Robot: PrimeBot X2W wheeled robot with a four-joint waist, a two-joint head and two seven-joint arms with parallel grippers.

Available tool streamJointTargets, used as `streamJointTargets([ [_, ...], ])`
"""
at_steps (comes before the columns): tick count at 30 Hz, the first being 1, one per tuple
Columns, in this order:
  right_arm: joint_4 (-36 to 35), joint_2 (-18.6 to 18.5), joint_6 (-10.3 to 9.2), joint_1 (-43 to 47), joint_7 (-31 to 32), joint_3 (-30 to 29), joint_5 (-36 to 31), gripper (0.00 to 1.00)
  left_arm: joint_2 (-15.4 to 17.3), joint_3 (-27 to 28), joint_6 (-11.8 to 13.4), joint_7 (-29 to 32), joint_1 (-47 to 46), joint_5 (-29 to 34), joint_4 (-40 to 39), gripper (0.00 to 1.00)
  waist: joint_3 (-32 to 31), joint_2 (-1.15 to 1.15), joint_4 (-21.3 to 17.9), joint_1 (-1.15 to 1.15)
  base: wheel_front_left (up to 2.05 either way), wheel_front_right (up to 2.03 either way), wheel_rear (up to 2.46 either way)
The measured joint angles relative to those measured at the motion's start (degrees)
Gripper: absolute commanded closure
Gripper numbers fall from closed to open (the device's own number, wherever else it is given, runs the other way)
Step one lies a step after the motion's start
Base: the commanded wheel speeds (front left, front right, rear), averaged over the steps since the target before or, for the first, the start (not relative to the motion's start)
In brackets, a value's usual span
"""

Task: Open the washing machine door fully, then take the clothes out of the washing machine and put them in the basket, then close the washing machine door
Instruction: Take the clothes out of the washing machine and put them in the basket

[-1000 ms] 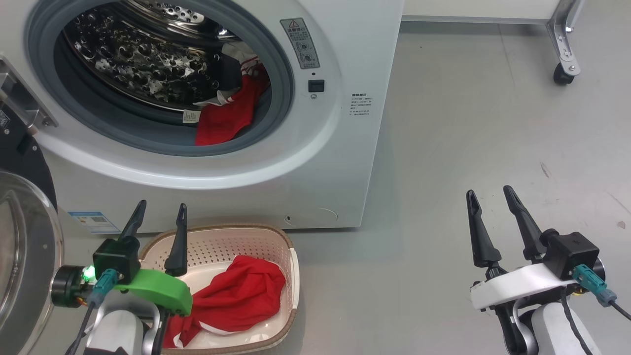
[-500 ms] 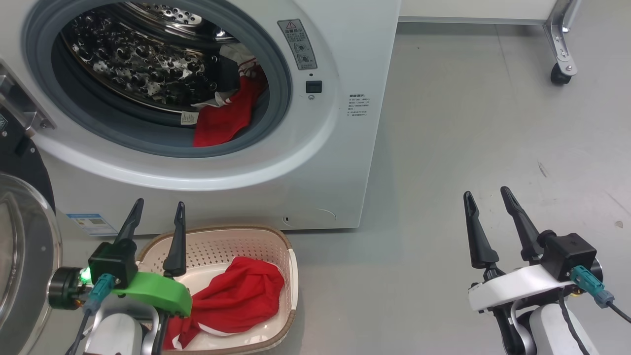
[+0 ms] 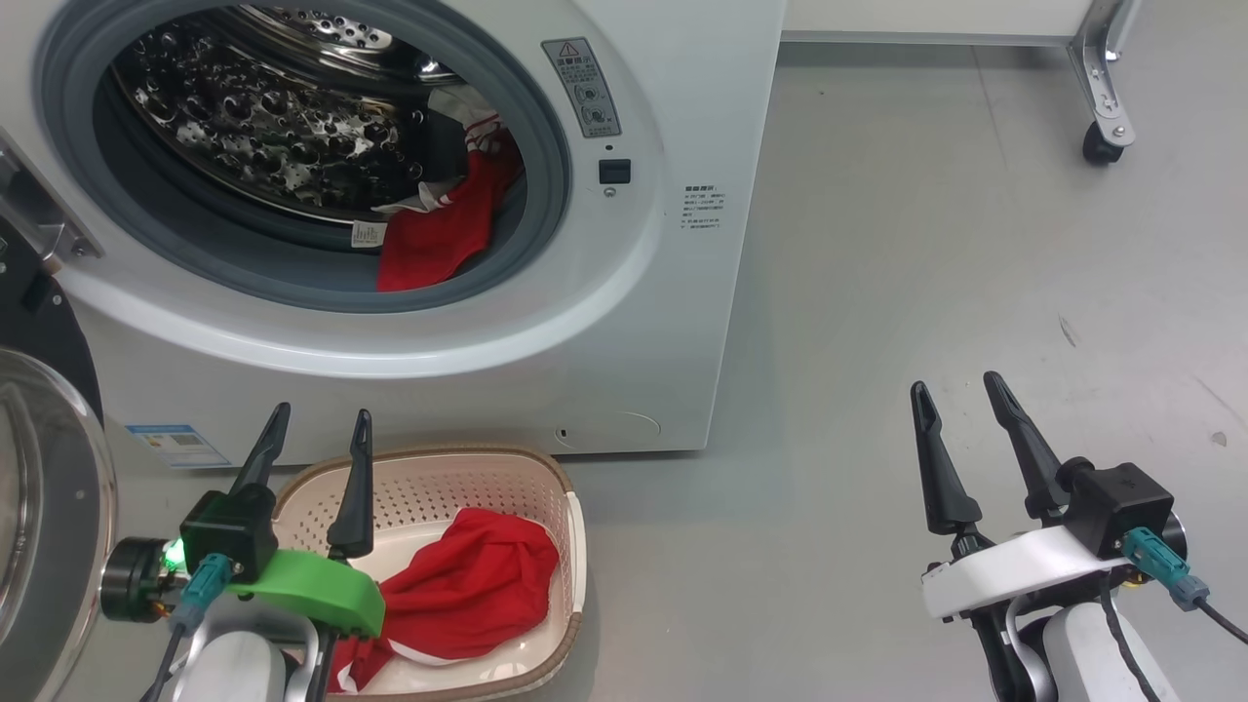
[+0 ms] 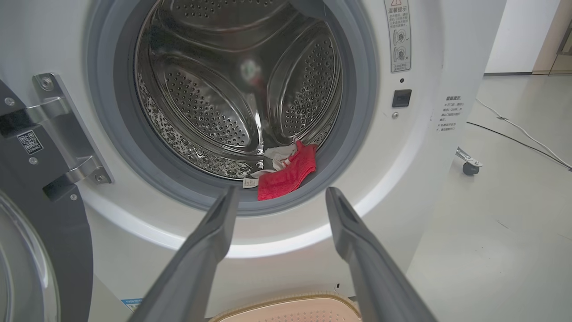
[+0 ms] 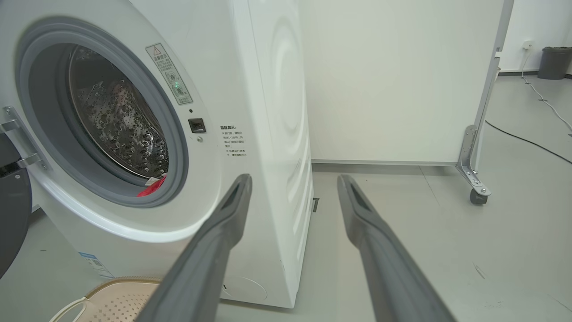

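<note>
Nearest, the left gripper [image 3: 323, 411] hovered over the left end of the basket [image 3: 468, 487], fingers spread and empty, with a red garment [image 3: 468, 585] bunched just right of it. The right gripper [image 3: 955, 382], likewise spread and empty, hung above the floor [image 3: 877, 292], well apart. Behind the basket stood the washing machine [image 3: 624, 370], its door [image 3: 39, 507] swung open leftward. More red-and-white clothes [image 3: 439, 239] lay at the front lip of the drum [image 3: 244, 127].

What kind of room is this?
Probably a lab or test room set up for laundry: a washing machine and basket stand on a bare grey floor, beside a wheeled partition.
</note>
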Motion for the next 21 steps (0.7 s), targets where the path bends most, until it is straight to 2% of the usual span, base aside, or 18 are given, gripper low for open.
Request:
streamJointTargets([
  [21,0.0,0.0,0.01,0.0,0.0,-0.1,0.0,0.00,0.0,-0.1,1.0,0.0,0.2,-0.3,-1.1,0.00,0.4,0.00,0.2,0.00,0.00,0.00,0.00],
])
